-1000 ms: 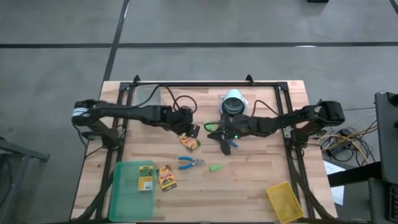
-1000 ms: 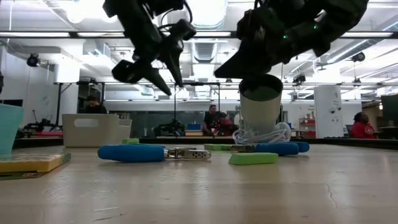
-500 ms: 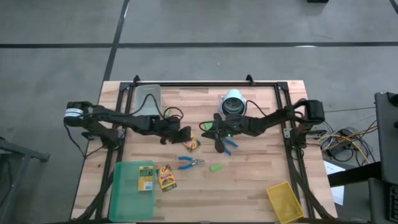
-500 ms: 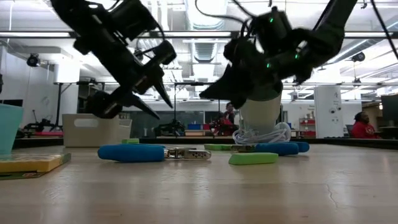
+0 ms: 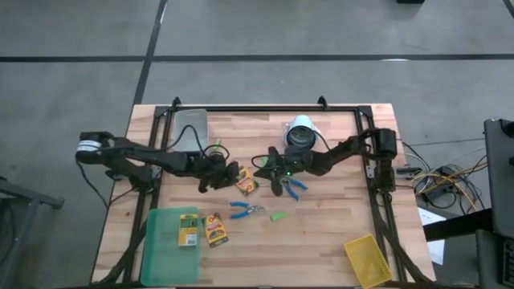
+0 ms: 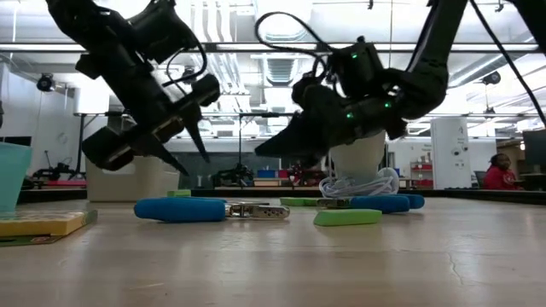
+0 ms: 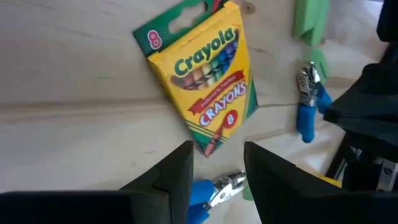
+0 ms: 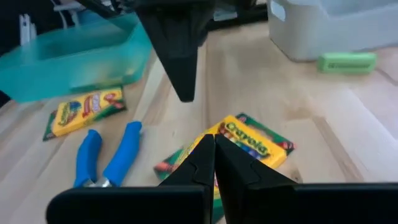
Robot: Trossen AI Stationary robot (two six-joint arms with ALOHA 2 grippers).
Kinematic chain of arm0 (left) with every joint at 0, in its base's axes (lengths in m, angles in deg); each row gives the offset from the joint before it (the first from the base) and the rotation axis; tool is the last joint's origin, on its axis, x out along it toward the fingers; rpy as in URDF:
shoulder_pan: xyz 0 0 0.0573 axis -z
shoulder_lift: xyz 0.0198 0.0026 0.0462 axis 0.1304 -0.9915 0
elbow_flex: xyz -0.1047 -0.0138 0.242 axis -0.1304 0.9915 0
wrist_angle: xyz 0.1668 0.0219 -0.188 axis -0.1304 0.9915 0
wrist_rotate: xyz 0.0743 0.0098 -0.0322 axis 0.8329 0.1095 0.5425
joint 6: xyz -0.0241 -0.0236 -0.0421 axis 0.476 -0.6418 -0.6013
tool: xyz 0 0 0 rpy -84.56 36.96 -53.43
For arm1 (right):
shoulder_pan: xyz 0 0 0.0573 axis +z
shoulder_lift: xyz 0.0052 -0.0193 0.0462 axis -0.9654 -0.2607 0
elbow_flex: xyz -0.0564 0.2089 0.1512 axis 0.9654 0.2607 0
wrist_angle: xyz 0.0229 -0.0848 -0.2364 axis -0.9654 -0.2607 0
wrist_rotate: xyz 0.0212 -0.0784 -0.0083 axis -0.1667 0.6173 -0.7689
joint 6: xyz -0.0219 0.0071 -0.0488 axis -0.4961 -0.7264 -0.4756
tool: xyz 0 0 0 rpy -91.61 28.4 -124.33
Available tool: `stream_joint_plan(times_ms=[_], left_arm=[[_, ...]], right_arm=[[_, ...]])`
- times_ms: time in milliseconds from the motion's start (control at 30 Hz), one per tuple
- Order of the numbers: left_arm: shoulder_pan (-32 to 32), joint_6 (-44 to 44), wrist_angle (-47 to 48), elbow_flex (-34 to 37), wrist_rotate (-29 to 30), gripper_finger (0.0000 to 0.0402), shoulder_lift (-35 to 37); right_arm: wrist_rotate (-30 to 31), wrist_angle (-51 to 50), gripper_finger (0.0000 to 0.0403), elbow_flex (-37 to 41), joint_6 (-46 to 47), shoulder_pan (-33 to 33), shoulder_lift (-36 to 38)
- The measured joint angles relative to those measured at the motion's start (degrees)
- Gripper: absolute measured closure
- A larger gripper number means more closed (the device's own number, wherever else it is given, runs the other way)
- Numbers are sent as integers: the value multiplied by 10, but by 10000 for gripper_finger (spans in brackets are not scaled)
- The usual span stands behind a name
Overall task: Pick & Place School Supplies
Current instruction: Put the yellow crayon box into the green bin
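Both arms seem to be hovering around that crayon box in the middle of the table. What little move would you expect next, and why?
Probably the right gripper eases left to the crayon box while the left one draws back slightly: both are already drifting that way. The left gripper's fingers stand apart, empty, with the box lying flat just ahead. The right gripper is shut and empty on the box's other side.

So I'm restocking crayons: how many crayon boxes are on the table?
3: one mid-table between the two arms, one beside the green tray, one inside the tray. More may be hidden.

Green tray (image 5: 163, 241) sitting at table's (image 5: 321, 249) near-left corner; yellow bin (image 5: 369, 258) lying near-right; grey bin (image 5: 190, 128) resting far-left.
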Motion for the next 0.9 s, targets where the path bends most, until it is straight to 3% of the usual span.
stream_joint_plan(times_ms=[600,700,900], left_arm=[[1,-46,91,0,4,254,-5],[1,-49,89,5,13,254,-5],[1,-48,57,21,13,254,-5]], right_arm=[[-7,-177,394,-105,-27,0,-32],[-7,-235,394,-134,-31,0,-32],[-7,-248,394,-141,-52,-3,-32]])
